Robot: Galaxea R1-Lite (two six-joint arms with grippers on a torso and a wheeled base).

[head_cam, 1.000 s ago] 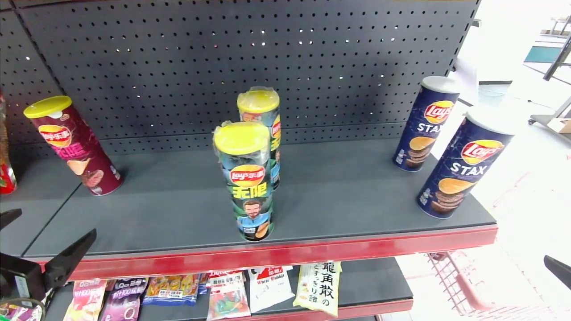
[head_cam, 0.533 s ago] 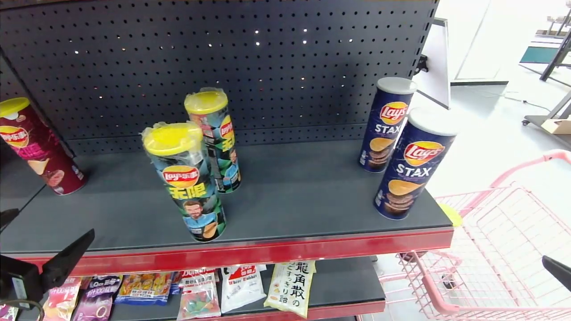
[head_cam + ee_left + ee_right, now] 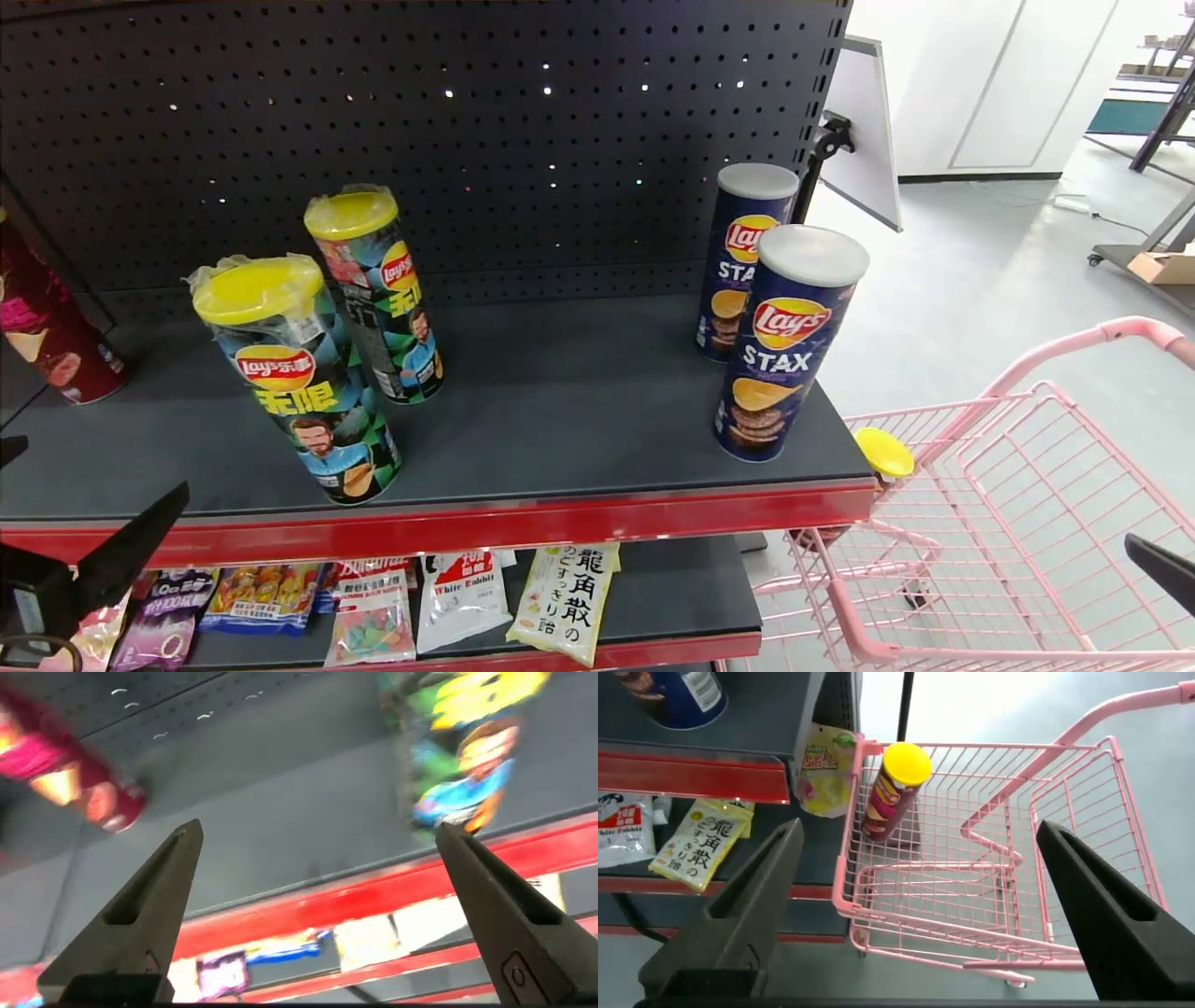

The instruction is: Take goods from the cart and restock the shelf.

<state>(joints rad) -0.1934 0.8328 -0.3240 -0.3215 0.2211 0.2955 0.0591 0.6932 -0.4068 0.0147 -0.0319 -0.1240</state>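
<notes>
View panned right over the last second, shelf (image 3: 560, 511) goods unmoved, pink cart (image 3: 971, 747) now beside it; yellow-lidded can (image 3: 895, 789) upright inside; left gripper (image 3: 318, 829) and right gripper (image 3: 920, 829) spread, empty; pickup pending.

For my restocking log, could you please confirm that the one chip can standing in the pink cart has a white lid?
Not quite: the lid is yellow, not white. The right wrist view shows it on the one maroon chip can standing in the pink cart.
</notes>
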